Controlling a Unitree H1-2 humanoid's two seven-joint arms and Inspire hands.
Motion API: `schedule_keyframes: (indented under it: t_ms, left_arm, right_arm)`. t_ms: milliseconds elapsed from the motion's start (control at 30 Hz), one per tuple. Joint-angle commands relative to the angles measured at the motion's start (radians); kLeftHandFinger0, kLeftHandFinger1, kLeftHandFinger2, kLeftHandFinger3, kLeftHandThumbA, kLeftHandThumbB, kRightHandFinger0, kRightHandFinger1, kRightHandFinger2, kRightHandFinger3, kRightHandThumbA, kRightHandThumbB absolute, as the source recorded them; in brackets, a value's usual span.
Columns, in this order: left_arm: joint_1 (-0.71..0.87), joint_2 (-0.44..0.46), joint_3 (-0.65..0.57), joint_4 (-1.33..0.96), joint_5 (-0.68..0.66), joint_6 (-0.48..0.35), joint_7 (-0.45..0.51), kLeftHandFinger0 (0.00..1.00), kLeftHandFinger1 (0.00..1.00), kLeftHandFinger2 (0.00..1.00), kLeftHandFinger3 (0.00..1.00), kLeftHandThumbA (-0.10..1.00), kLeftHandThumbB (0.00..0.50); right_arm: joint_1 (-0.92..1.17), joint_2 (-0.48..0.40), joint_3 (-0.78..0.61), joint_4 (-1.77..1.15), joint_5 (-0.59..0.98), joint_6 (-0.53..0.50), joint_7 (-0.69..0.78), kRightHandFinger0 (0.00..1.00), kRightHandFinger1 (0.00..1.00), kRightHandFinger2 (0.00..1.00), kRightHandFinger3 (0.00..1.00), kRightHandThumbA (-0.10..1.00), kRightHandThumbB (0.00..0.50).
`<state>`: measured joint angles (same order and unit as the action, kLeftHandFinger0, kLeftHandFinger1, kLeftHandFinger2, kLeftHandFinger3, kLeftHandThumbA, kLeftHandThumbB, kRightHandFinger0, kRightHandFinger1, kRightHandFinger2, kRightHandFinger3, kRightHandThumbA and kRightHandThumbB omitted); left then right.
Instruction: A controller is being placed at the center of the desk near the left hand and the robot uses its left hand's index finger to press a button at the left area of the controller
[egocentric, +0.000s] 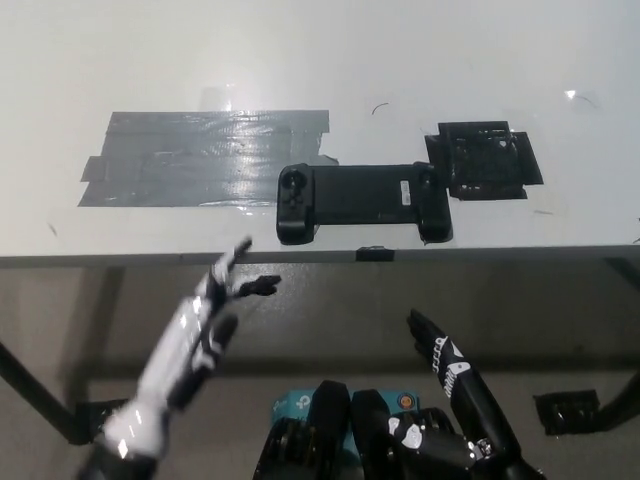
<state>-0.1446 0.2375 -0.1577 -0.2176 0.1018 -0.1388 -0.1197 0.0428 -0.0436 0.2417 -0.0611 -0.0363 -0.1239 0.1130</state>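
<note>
Wide white glossy bench (330, 60) is filling the upper half of the view, its front edge running straight across mid-picture. Large patch of grey shiny tape strips (205, 157) is lying flat on the bench left of centre, catching glare. Smaller square patch of black tape (484, 160) is sitting on the right side, touching the controller's right end.

Black elongated handheld game controller (362, 201) is lying flat on the bench between the two tape patches, near the front edge, long side parallel to that edge. It is showing a flat, dark, rectangular middle section and two thicker grips at the ends pointing toward the robot. Left grip is carrying a round thumbstick near the top; small buttons below it are too small to make out. Right end is showing a small pale mark and another round control.

White left hand (205, 330) is hovering below and in front of the bench edge, lower left of the controller, not touching it. It is holding nothing, fingers spread, one finger pointing up toward the bench edge and a dark-tipped one sticking out to the right.

Black right hand (455, 375) is resting low at lower right, off the bench, holding nothing, fingers loosely extended upward and slightly apart.
</note>
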Motion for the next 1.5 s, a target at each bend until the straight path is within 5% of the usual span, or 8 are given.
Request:
schedule_keyframes:
  t_ms: [0, 133, 267, 367, 500, 833, 1133, 1467]
  left_arm:
    - [-0.248, 0.159, 0.007, -0.067, -0.214, 0.347, -0.243, 0.44, 0.19, 0.26, 1.00, 1.00, 0.246]
    - [-0.451, 0.233, -0.012, 0.105, -0.263, 0.408, -0.361, 0.11, 0.11, 0.24, 1.00, 1.00, 0.300]
    - [-0.590, 0.256, -0.071, 0.253, -0.212, 0.411, -0.442, 0.11, 0.00, 0.03, 1.00, 1.00, 0.324]
    - [-0.658, 0.264, -0.104, 0.325, -0.215, 0.441, -0.496, 0.00, 0.01, 0.03, 1.00, 1.00, 0.299]
    - [-0.745, 0.238, -0.103, 0.449, -0.280, 0.578, -0.556, 0.00, 0.02, 0.19, 1.00, 1.00, 0.315]
    - [-0.934, 0.273, -0.269, 0.765, -0.265, 0.609, -0.813, 0.00, 0.04, 0.27, 1.00, 1.00, 0.390]
    - [-0.960, 0.306, -0.326, 0.851, -0.274, 0.609, -0.883, 0.01, 0.21, 0.49, 1.00, 1.00, 0.392]
    - [-0.965, 0.314, -0.326, 0.873, -0.268, 0.609, -0.886, 0.00, 0.16, 0.47, 1.00, 1.00, 0.423]
  right_arm:
    - [0.002, -0.005, 0.000, -0.058, -0.015, -0.051, 0.012, 1.00, 1.00, 1.00, 1.00, 0.83, 0.220]
    - [0.007, 0.002, -0.001, -0.055, -0.009, -0.053, 0.010, 1.00, 1.00, 1.00, 1.00, 0.79, 0.206]
    - [0.003, -0.002, -0.006, -0.058, -0.007, -0.052, 0.012, 1.00, 1.00, 1.00, 1.00, 0.77, 0.211]
    - [0.004, -0.004, -0.007, -0.059, -0.013, -0.052, 0.009, 1.00, 1.00, 1.00, 1.00, 0.78, 0.213]
    - [-0.002, -0.006, -0.008, -0.061, -0.019, -0.055, 0.008, 1.00, 1.00, 1.00, 1.00, 0.77, 0.210]
    - [-0.026, -0.005, -0.015, -0.067, -0.015, -0.041, 0.009, 1.00, 1.00, 1.00, 1.00, 0.69, 0.211]
    - [-0.045, -0.019, -0.011, -0.073, -0.042, -0.039, 0.013, 1.00, 1.00, 1.00, 1.00, 0.70, 0.201]
    - [-0.052, -0.023, -0.008, -0.081, -0.041, -0.028, 0.017, 1.00, 1.00, 1.00, 1.00, 0.69, 0.210]
